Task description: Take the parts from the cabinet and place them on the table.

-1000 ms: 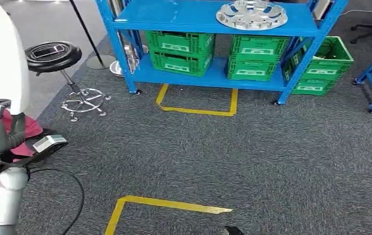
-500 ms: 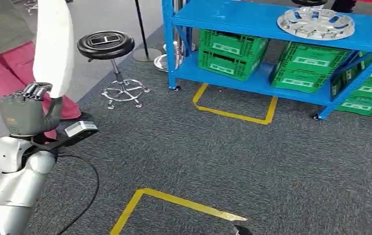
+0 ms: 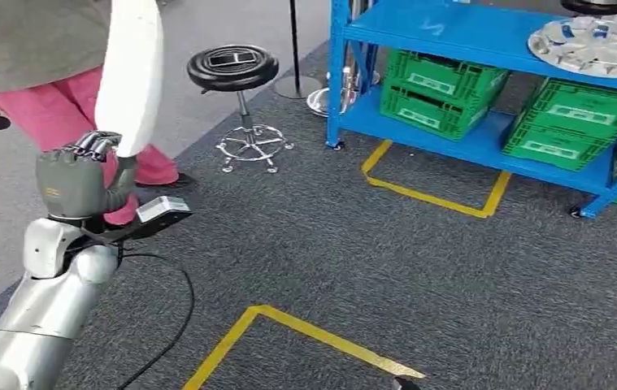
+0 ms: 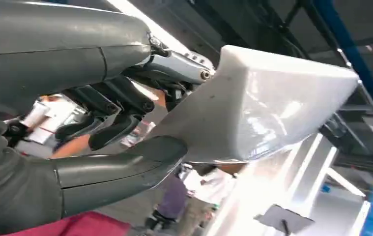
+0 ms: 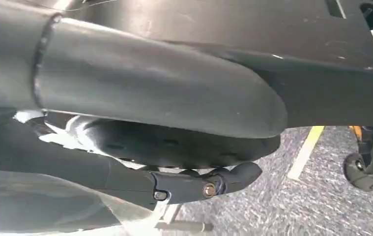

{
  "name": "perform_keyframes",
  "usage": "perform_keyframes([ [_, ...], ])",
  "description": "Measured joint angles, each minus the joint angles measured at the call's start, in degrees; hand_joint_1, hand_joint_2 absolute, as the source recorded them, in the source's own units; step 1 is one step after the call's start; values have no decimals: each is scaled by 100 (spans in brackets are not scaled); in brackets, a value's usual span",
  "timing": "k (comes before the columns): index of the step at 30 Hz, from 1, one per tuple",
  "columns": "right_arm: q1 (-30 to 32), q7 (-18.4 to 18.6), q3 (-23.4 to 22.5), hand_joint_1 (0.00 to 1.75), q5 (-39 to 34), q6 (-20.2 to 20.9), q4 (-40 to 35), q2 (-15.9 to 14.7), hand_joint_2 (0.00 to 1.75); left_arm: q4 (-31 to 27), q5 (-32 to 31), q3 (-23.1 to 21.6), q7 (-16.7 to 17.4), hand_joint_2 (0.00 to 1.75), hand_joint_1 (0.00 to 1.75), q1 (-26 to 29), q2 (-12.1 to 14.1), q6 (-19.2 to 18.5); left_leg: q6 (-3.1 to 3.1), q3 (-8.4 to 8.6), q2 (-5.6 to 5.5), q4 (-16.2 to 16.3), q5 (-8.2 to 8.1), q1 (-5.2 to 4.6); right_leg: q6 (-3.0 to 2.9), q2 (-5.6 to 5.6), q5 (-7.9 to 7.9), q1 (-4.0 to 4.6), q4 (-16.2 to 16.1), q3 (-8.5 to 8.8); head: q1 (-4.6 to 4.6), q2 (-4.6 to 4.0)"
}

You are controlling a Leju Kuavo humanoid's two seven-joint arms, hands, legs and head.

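My left hand (image 3: 77, 183) grips the lower end of a long white moulded part (image 3: 130, 73), which stands upright at the left of the head view. In the left wrist view the thumb and dark fingers (image 4: 115, 128) clamp the white part (image 4: 272, 108) between them. The blue cabinet (image 3: 451, 32) stands at the far right, with a silver wheel cover (image 3: 597, 45) on its upper shelf and green crates (image 3: 443, 89) on the lower one. My right hand (image 5: 164, 147) hangs over the carpet in the right wrist view; whether it holds anything is unclear.
A person in pink trousers (image 3: 53, 114) stands close behind my left hand. A black stool (image 3: 233, 69) is between that person and the cabinet. Yellow tape outlines (image 3: 431, 195) mark the grey carpet, and a black cable (image 3: 179, 317) lies by my left arm.
The camera has swung left, so the cabinet and stool have slid right in the picture. My left arm, still holding the white part, now sits further into the view.
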Motion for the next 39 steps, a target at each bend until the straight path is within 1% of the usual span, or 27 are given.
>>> perform_keyframes([
  [2, 8, -11, 0, 0, 7, -13, 0, 0, 0, -2, 0, -18, 7, 175, 175, -4, -15, 2, 63, -35, -110, -66, -6, -3, 37, -134, -11, 11, -3, -14, 18, 0],
  [4, 10, -11, 2, 0, 15, -20, 0, 0, 0, -2, -2, -20, 31, 175, 175, 1, -2, 7, 121, -34, -290, -123, 20, 16, 103, -297, -39, 24, -35, 40, 9, 0],
  [5, 11, -15, 2, 0, 22, -24, 0, 0, 0, -4, -15, -20, 44, 175, 175, 7, -7, 9, 149, -1, -339, -167, 50, 69, 137, -94, -111, 0, 11, -26, 13, 0],
  [6, -12, -37, 2, 0, 22, -35, 0, 0, 0, -7, -44, -22, 57, 175, 175, -15, 0, 11, 178, -9, -418, -170, 66, 86, 138, 237, -282, -4, 275, -140, 11, -2],
  [7, -39, -46, 2, 0, 20, -42, 0, 0, 0, -9, -50, -26, 59, 175, 175, -14, -15, 11, 185, -15, -471, -170, 69, 86, 143, 404, -487, -6, 724, -357, 46, -2],
  [9, -78, -83, 0, 0, 20, -83, 0, 15, 0, -9, -57, -44, 65, 175, 175, 16, -13, 11, 200, -17, -595, -167, 65, 79, 162, 483, -797, -6, 1578, -798, 55, 0],
  [10, -98, -118, 0, 0, 20, -123, 2, 20, 0, -9, -61, -44, 77, 175, 175, 36, -2, 11, 200, -15, -681, -165, 65, 79, 169, 483, -812, -5, 1838, -963, 59, 0],
  [11, -107, -200, 0, 0, 15, -181, 2, 35, 0, -9, -74, -44, 105, 175, 175, 46, 6, 11, 198, -11, -769, -160, 66, 84, 173, 484, -652, -14, 1747, -966, 53, 0],
  [12, -107, -311, 0, 0, 13, -254, 2, 50, 0, -11, -99, -44, 138, 175, 175, 46, 11, 11, 195, -10, -865, -148, 66, 93, 182, 490, -385, -31, 1395, -834, 61, 0],
  [13, -94, -460, 2, 0, 17, -334, 2, 68, 0, -28, -124, -44, 159, 175, 175, 50, 26, 11, 180, -9, -956, -122, 57, 111, 186, 538, -70, -57, 858, -601, 55, -2],
  [14, -71, -579, 2, 0, 24, -378, 2, 85, 0, -53, -133, -44, 162, 175, 175, 54, 33, 11, 148, -15, -1033, -89, 37, 125, 207, 687, 180, -95, 343, -376, 61, 0],
  [15, -65, -669, 2, 0, 22, -396, 7, 101, 0, -70, -136, -42, 168, 175, 175, 56, 42, 11, 105, -49, -1088, -54, 24, 106, 224, 963, 86, -125, 182, -277, 63, -2],
  [19, -80, -833, 2, 0, 31, -437, 11, 142, 0, -125, -160, -39, 184, 175, 175, 130, 138, 11, -18, -148, -1323, -22, 79, 138, 109, 803, 94, -109, 123, -213, 57, 0],
  [20, -101, -913, 4, 0, 41, -469, 13, 173, 0, -159, -186, -39, 207, 175, 175, 167, 173, 11, -33, -165, -1184, 25, 34, 135, 60, 729, 112, -142, 96, -199, 61, 0],
  [21, -87, -986, 7, 0, 63, -514, 13, 181, 0, -188, -203, -42, 238, 175, 175, 170, 188, 11, -67, -225, -844, 196, -85, 99, 23, 682, 103, -130, 95, -182, -11, 0],
  [22, -54, -1082, 7, 0, 61, -527, 13, 184, 0, -214, -234, -44, 258, 175, 175, 172, 197, 11, -101, -394, -670, 559, -292, 108, -9, 594, 90, -116, 95, -173, -31, -2],
  [24, -58, -1362, 7, 0, 55, -527, 13, 194, 0, -240, -238, -44, 302, 175, 175, 229, 232, 11, -132, -804, -588, 1446, -671, 135, -29, 454, 77, -106, 96, -174, -28, 0],
  [25, -62, -1494, 11, 0, 55, -527, 13, 197, 0, -258, -240, -46, 315, 175, 175, 272, 240, 11, -140, -920, -587, 1702, -734, 144, -40, 397, 70, -106, 97, -173, -28, -2],
  [26, -70, -1708, 11, 0, 52, -516, 13, 207, 0, -286, -243, -46, 347, 175, 175, 328, 284, 11, -140, -918, -586, 1714, -662, 151, -45, 319, 62, -102, 97, -162, -28, 0],
  [27, -76, -1845, 15, 0, 52, -507, 13, 214, 0, -315, -243, -44, 365, 175, 175, 361, 308, 11, -130, -804, -582, 1492, -502, 150, -43, 267, 53, -100, 97, -155, -28, 0],
  [29, -80, -2191, 35, 0, 52, -483, 13, 243, 0, -424, -245, -39, 372, 175, 175, 419, 385, 11, -65, -278, -468, 474, -8, 128, -27, 149, 22, -87, 97, -112, -31, 0],
  [30, -84, -2372, 53, 0, 63, -485, 13, 258, 0, -492, -251, -37, 374, 175, 175, 436, 422, 11, -15, -74, -200, 86, -10, 70, -7, 107, 4, -77, 92, -95, -22, 0],
  [31, -88, -2515, 63, 0, 81, -496, 13, 262, 0, -544, -260, -35, 389, 175, 175, 441, 439, 11, 20, -44, -109, -23, -39, 2, 27, 54, -17, -28, 106, -106, -39, 0],
  [35, -125, -2842, 177, 0, 157, -581, 13, 306, 0, -702, -319, 18, 450, 175, 175, 606, 544, 11, 92, -52, -354, -58, -21, 20, 134, -179, -51, -21, 39, -19, -18, 0],
  [37, -150, -2977, 208, 0, 175, -665, 15, 326, 0, -756, -343, 22, 487, 175, 175, 621, 566, 11, 133, -20, -450, -98, -2, 72, 160, 229, -362, -36, 527, -240, 0, 0],
  [38, -152, -3065, 245, 0, 184, -719, 17, 337, 0, -807, -356, 20, 518, 175, 175, 631, 568, 11, 160, -24, -519, -97, 1, 70, 163, 361, -581, -38, 1001, -453, 22, 0],
  [39, -155, -3093, 284, 0, 188, -745, 17, 337, 0, -824, -361, 20, 540, 175, 175, 653, 573, 11, 166, -24, -577, -96, -2, 65, 166, 419, -741, -37, 1423, -668, 17, 0],
])
